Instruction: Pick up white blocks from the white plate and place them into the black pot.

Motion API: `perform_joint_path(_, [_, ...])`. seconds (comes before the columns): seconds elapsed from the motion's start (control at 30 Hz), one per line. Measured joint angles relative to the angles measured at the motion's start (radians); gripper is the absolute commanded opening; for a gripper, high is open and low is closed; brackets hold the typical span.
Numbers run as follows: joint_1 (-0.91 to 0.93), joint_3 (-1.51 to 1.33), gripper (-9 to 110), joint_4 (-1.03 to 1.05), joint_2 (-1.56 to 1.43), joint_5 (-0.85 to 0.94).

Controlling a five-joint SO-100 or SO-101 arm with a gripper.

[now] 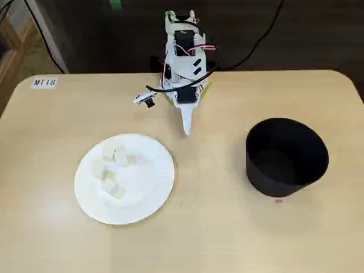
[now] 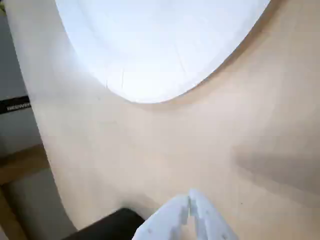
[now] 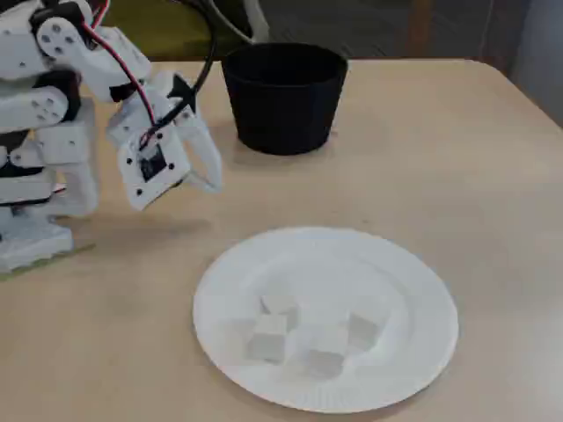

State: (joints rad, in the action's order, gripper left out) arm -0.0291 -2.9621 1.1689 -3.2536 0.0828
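Several small off-white blocks (image 1: 111, 170) (image 3: 303, 334) lie clustered on the round white plate (image 1: 156, 185) (image 3: 413, 290) (image 2: 165, 45). The black pot (image 1: 286, 157) (image 3: 283, 97) stands apart from the plate on the tan table; its inside looks empty in the fixed view from above. My gripper (image 1: 186, 129) (image 3: 214, 183) (image 2: 189, 205) hangs above the bare table between plate and pot, shut with nothing in it. In the wrist view the plate's rim fills the top, the blocks are out of view, and a dark edge of the pot (image 2: 107, 227) shows at the bottom.
The arm's white base (image 1: 185, 62) (image 3: 35, 202) stands at the table's back edge with red and black cables. A small label (image 1: 44, 82) sits at the table's corner. A tiny red mark (image 1: 278, 200) lies beside the pot.
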Motion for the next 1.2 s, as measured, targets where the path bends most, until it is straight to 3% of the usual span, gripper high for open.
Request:
perform_joint_path(0.1, [0.000,0.041,-2,0.000,0.064,0.012])
perform_joint_path(0.3, [0.000,0.551,-2,-0.003,0.508,0.018])
perform_joint_path(0.6, [0.000,0.595,1,-0.003,0.554,0.018])
perform_joint_path(0.77, [0.031,0.595,-2,0.002,0.565,0.078])
perform_joint_path(0.93, [0.106,0.738,-2,0.120,0.695,0.081])
perform_joint_path(1.2, [0.293,1.374,-2,0.419,1.287,0.046])
